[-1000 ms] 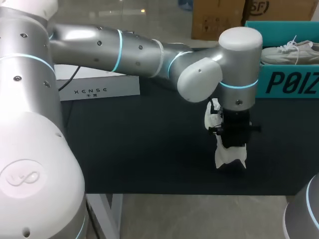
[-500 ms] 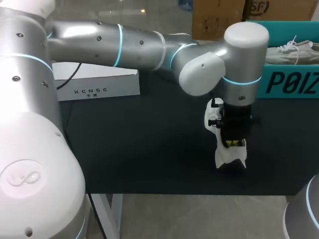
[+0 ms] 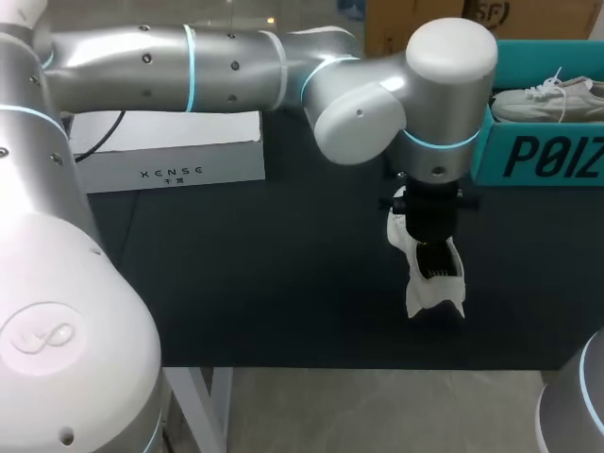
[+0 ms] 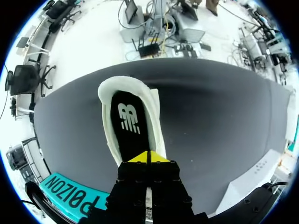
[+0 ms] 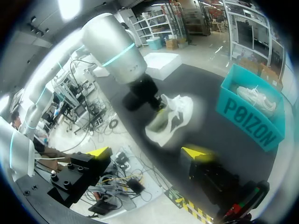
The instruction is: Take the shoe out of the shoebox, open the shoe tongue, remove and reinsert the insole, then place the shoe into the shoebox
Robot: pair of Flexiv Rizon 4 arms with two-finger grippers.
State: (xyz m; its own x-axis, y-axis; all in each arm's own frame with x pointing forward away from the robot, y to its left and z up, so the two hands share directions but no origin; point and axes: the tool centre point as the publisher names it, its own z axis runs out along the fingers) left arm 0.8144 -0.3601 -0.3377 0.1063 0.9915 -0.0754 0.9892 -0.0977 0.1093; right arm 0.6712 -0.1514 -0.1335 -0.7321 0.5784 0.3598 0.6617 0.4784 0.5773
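Left wrist view: our left jaws are closed at the near end of the black insole (image 4: 128, 126) inside the white shoe (image 4: 155, 109) on the desk (image 4: 224, 116). Our right jaws gape wide, empty. A shallow pinch may slip, or lift the unheld shoe too.

Dark matte tabletop (image 3: 264, 278), white box (image 3: 179, 160) behind.
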